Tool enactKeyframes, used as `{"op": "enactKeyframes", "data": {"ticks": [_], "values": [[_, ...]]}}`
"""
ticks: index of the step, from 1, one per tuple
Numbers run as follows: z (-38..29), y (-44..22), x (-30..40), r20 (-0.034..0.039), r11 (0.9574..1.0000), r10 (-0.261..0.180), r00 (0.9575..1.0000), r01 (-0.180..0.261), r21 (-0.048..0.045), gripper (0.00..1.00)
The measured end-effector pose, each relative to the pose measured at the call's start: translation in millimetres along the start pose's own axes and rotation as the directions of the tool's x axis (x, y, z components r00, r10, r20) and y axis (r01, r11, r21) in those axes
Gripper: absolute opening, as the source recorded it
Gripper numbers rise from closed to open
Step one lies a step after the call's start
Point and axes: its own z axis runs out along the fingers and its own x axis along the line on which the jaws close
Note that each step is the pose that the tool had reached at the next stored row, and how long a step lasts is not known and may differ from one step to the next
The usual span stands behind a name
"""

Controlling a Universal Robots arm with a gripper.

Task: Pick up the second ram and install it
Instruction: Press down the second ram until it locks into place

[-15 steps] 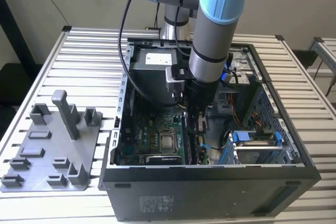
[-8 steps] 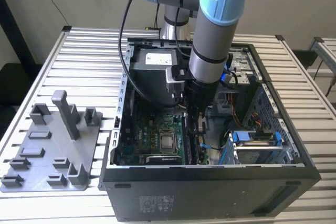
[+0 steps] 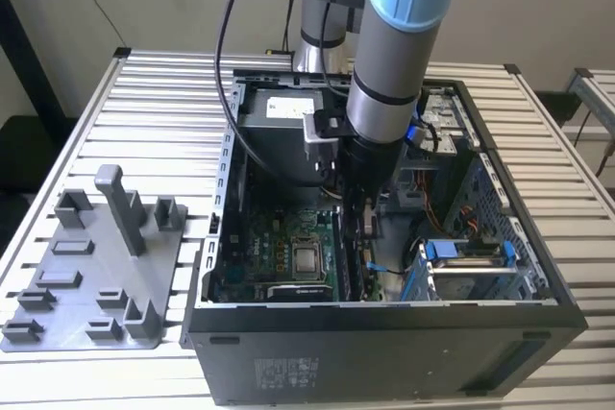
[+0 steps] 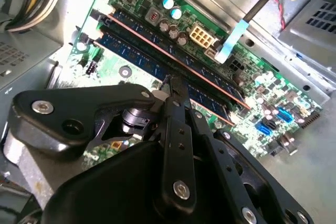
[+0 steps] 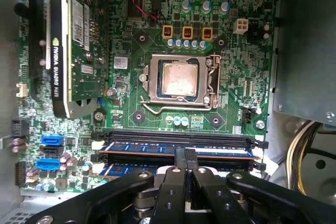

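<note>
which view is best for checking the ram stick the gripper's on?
First wrist view: the second ram lies along its slot, seen lengthwise, with the gripper at its middle. The second wrist view shows the same stick at an angle. In the exterior view the arm blocks it.

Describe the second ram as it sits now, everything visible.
The second ram is a long, narrow blue-black board stick with a thin copper-coloured edge, lying in a black slot on the green motherboard, parallel to its neighbours. The gripper presses down on its middle, fingers together on its top edge.
</note>
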Motion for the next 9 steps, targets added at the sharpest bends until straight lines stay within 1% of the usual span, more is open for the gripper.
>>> {"op": "enactKeyframes", "data": {"ticks": [2, 3, 6, 9], "values": [[-5.7, 0.3, 0.1, -0.0001, 1.0, 0.0, 1.0, 0.0, 0.0, 0.11], [-6.8, 0.3, 0.1, 0.0, 1.0, 0.0, 1.0, 0.0, 0.0, 0.11], [-6.8, 0.4, 0.6, 0.0, 1.0, 0.0, 1.0, 0.0, 0.0, 0.11], [-3.2, 0.3, 2.5, 0.0001, 1.0, 0.0, 1.0, 0.0, -0.0005, 0.11]]}}
